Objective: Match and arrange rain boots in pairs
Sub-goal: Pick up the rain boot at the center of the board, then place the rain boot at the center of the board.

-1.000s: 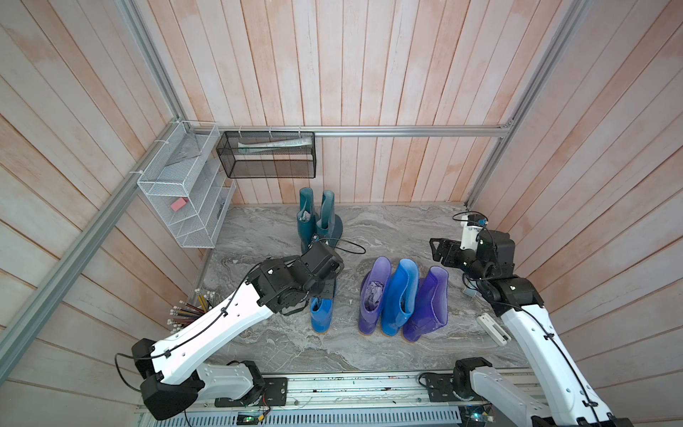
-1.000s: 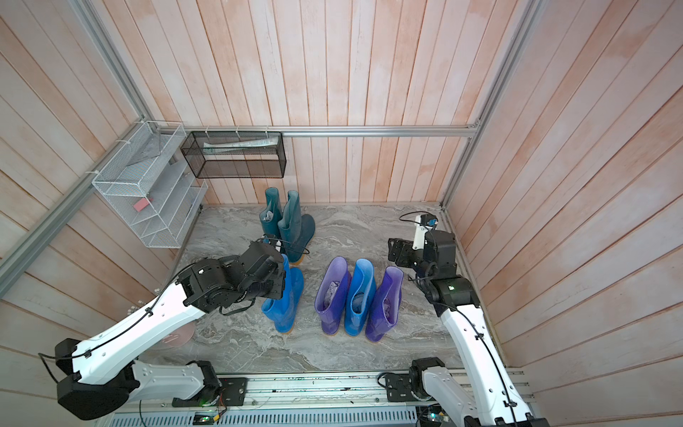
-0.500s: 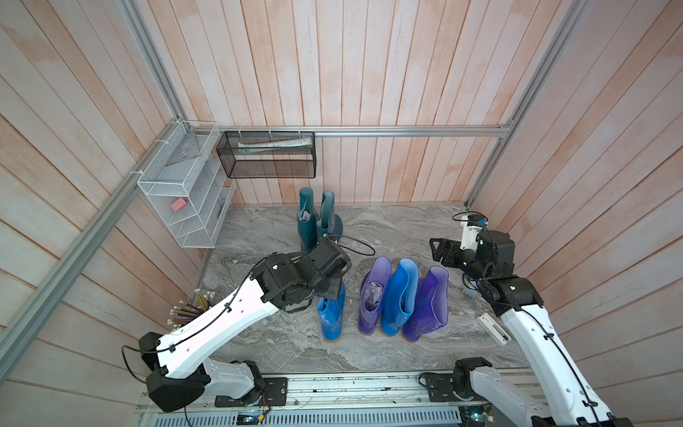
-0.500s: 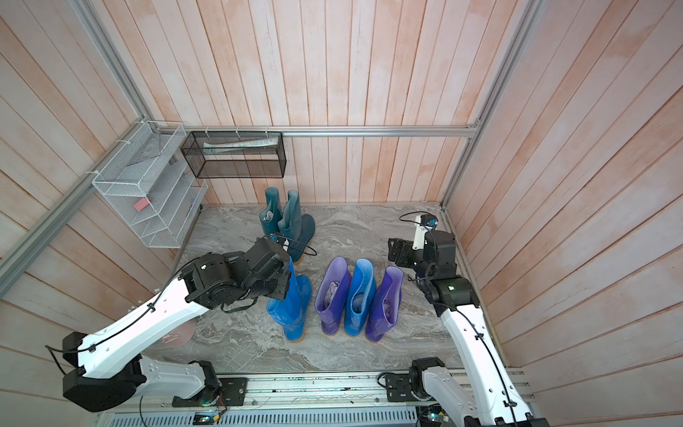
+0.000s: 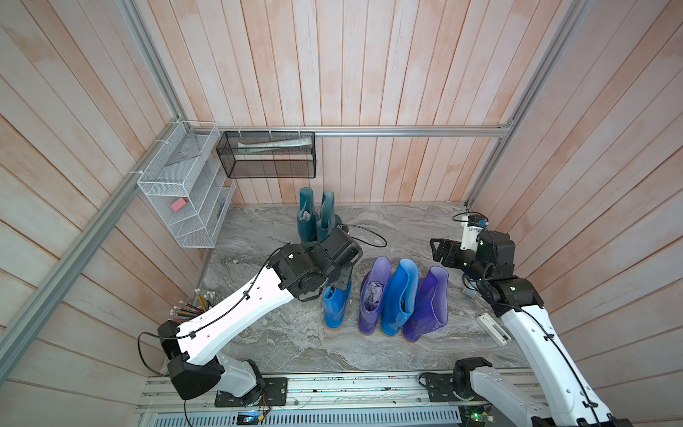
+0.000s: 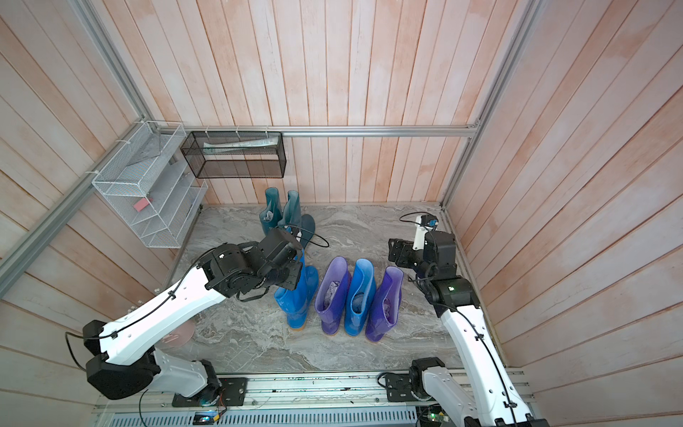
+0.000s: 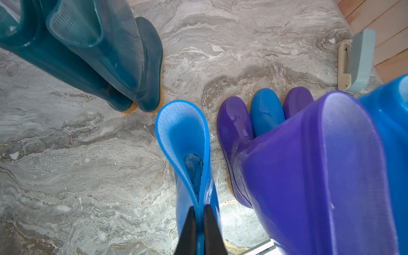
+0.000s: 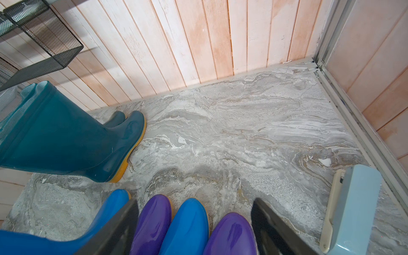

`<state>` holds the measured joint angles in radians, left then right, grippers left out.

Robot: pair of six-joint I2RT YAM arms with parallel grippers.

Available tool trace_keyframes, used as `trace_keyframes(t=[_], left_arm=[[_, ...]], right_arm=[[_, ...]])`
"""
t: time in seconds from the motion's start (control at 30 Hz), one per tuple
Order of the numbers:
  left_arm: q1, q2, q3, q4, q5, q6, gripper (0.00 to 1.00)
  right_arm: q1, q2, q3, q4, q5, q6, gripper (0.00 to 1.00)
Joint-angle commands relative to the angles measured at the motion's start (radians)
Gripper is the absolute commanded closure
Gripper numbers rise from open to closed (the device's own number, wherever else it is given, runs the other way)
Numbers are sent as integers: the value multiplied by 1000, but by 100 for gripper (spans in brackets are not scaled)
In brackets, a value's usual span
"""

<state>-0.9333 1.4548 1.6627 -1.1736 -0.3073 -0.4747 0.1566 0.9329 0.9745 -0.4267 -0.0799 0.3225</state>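
Two dark teal rain boots [image 5: 306, 218] [image 6: 271, 214] stand together by the back wall. In the middle of the floor a purple boot [image 5: 375, 292], a bright blue boot [image 5: 399, 295] and a second purple boot [image 5: 428, 303] stand in a tight row. Just left of that row a second bright blue boot [image 5: 334, 307] [image 7: 183, 132] stands upright. My left gripper [image 7: 199, 207] [image 5: 343, 277] is shut on the rim of its shaft. My right gripper [image 8: 194, 202] [image 5: 439, 251] hangs open and empty behind the row, above the toes.
A white wire rack [image 5: 184, 185] and a black mesh basket [image 5: 269, 155] hang on the walls at the back left. Pencils [image 5: 188, 310] lie at the floor's left edge. A white device [image 5: 493, 329] and a pale blue item [image 8: 353, 209] lie near the right wall.
My left arm has carried the bright blue boot to the right, closer to the row of three. The right arm has stayed put.
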Motion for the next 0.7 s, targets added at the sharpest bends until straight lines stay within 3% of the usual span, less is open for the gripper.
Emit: trace_keyframes(t=[0.0,0.67], left_arm=[[40,6,52,121,-7,64,100],[226,153,197,302,177,274,100]], right_arm=[[0,-4,-2,-5,8,5,18],[0,-5,-3,-6,16,1,18]])
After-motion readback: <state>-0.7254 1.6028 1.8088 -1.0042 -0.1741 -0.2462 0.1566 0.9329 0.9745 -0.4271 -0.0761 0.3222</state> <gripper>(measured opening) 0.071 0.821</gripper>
